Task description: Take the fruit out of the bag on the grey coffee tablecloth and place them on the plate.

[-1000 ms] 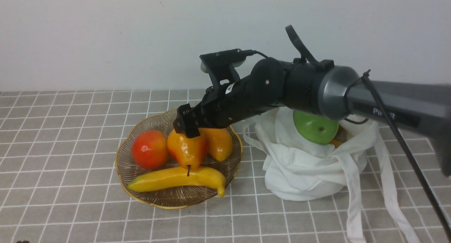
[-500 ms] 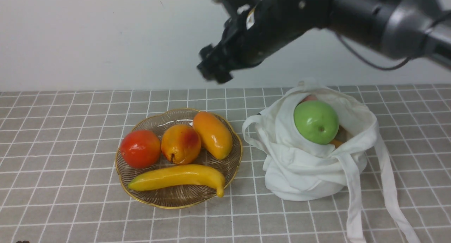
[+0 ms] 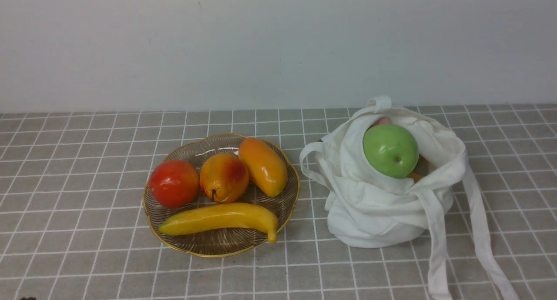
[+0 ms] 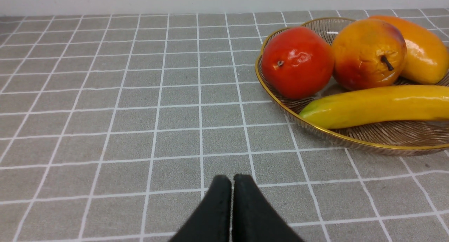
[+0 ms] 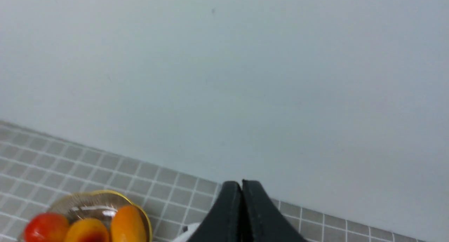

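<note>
Four glossy fruits (image 3: 223,178) fill the ribbed glass plate (image 3: 217,253). One green apple (image 3: 390,151) tops the white cloth bag (image 3: 374,217). The left hand (image 4: 232,180) and right hand (image 5: 241,186) are each closed on nothing.

Along the table's (image 3: 87,269) far edge, a plain pale grey-white wall (image 3: 278,48), with one tiny dark speck (image 3: 199,4) high up, left of middle. At the near left corner, a sliver of something dark (image 3: 28,298), too small to identify.

Bright, even light here, only faint shadows beneath the ribbed brownish glass plate (image 3: 217,244). White glints on the glossy round red fruit (image 4: 298,63). Right wrist view slightly soft.
</note>
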You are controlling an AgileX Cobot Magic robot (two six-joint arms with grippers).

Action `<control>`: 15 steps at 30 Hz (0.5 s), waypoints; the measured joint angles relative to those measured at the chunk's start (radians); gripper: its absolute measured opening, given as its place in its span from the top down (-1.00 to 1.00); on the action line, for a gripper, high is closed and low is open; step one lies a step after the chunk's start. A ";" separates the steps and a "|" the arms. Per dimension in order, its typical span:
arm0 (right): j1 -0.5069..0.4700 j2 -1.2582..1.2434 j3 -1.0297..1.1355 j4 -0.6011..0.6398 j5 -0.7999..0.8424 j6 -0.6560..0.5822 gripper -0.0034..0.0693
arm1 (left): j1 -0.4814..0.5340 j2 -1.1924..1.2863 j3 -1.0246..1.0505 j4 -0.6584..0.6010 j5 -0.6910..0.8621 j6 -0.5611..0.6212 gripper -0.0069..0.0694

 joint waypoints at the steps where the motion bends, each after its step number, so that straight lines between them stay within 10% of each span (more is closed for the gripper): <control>1: 0.000 -0.040 0.023 0.012 0.000 0.002 0.94 | 0.000 0.000 0.000 0.000 0.000 0.000 0.84; 10: 0.000 -0.674 0.667 0.095 -0.366 0.016 0.94 | 0.000 0.000 0.000 0.000 0.000 0.000 0.84; 15: 0.000 -1.018 1.169 0.102 -0.888 0.101 0.94 | 0.000 0.000 0.000 0.000 0.000 0.000 0.84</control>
